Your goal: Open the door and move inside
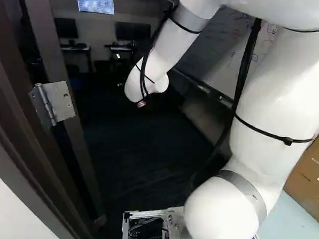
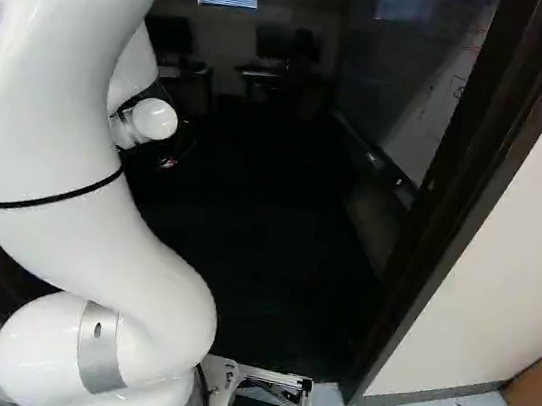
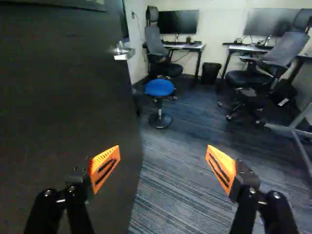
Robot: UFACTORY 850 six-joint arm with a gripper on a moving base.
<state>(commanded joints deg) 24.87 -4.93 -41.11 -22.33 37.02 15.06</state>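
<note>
The hand [image 3: 164, 148] hung open beside a dark flat door [image 3: 68, 107]; past its edge, striped blue-grey carpet [image 3: 170, 165] reached a round blue-seated stool [image 3: 159, 87] ahead.

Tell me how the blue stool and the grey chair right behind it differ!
The blue stool has no back; the grey chair has a tall one with a headrest. The stool's seat is blue, the chair's black. The stool has no armrests, the chair does. Both stand on the carpet.
</note>
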